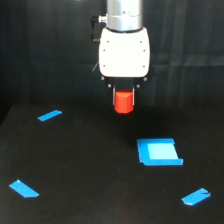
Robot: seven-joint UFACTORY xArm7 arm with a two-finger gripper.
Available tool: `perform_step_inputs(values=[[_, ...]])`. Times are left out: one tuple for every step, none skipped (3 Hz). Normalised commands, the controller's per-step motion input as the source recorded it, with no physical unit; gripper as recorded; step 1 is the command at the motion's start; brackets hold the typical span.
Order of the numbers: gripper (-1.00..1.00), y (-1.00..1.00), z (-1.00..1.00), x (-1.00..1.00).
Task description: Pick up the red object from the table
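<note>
The red object (123, 101), a small red-orange stubby cylinder, sits right under the white body of my gripper (123, 100) at the top centre of the exterior view. The gripper's dark fingers are hard to make out against the dark background, but the block is between them and appears held clear of the black table (90, 165). The gripper appears shut on the red object. The block's top is in view below the gripper body.
A flat blue square patch (159, 151) lies on the table, below and to the exterior view's right of the gripper. Small blue tape strips lie at the left (49, 115), lower left (24, 188) and lower right (196, 197).
</note>
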Motion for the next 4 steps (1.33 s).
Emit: perform_step_inputs(values=[[-0.96,-0.07,0.07,-0.07],[-0.93,-0.17,0.08,-0.03],[-0.97,-0.02,0.02,-0.04],[-0.97,0.0,0.15,0.03]])
